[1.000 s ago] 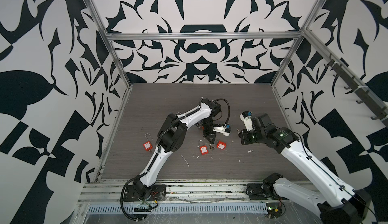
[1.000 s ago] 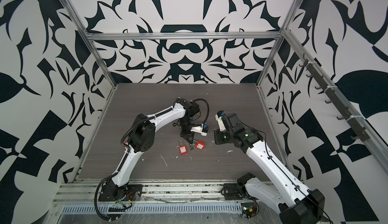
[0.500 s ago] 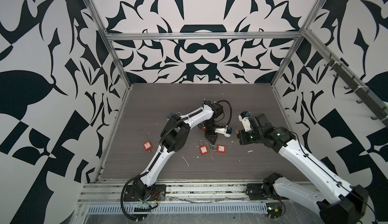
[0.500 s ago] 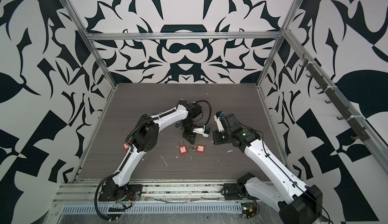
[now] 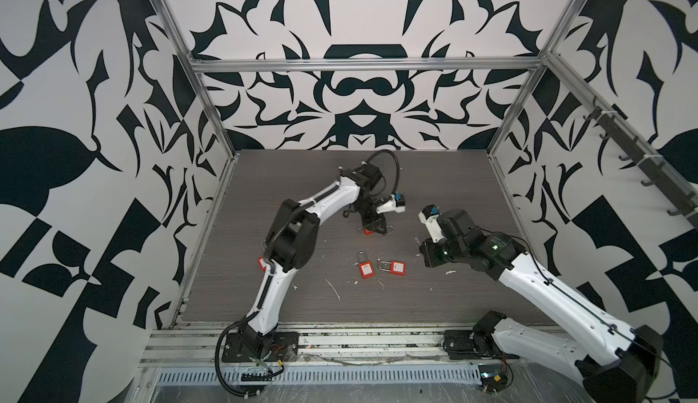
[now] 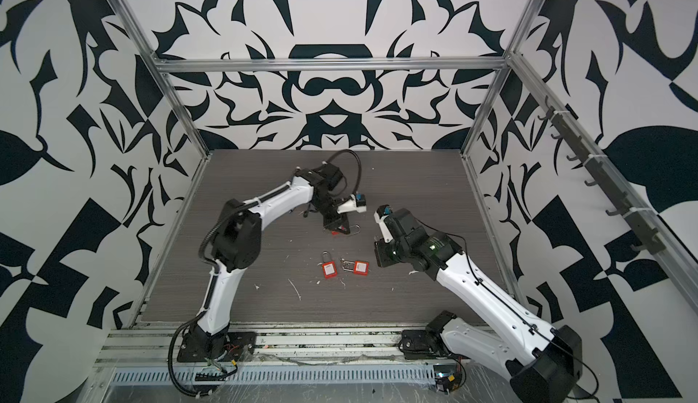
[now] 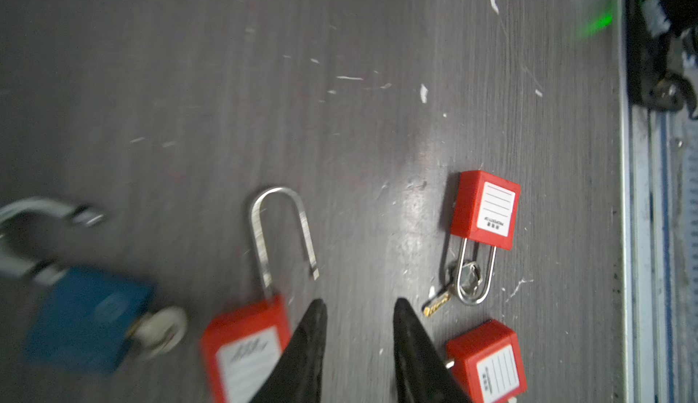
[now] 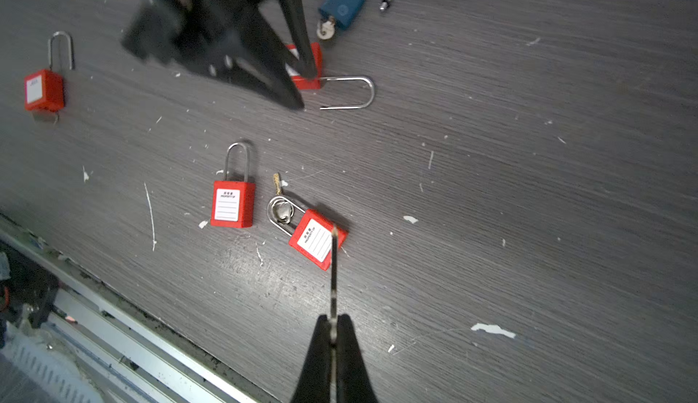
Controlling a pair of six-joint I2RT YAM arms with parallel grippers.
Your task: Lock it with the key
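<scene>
Since a second ago my left gripper (image 7: 359,306) has spread its jaws and stands empty; the open-shackle red padlock (image 7: 245,344) lies on the table (image 7: 340,117) just beside it. My right gripper (image 8: 332,323) pinches the key (image 8: 333,269). Inserting, shutting the shackle and turning all remain, I judge.

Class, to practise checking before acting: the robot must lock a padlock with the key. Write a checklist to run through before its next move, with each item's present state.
1. Key gripped: ok, right gripper shut on it.
2. Left gripper free: ok, jaws apart, nothing between.
3. Open red padlock steadied: not ok, lies loose beside that gripper.
4. Its shackle closed: not ok, one leg out.
5. Its keyhole clear: cannot tell, hidden.
6. Key near that padlock: not ok, apart.
</scene>
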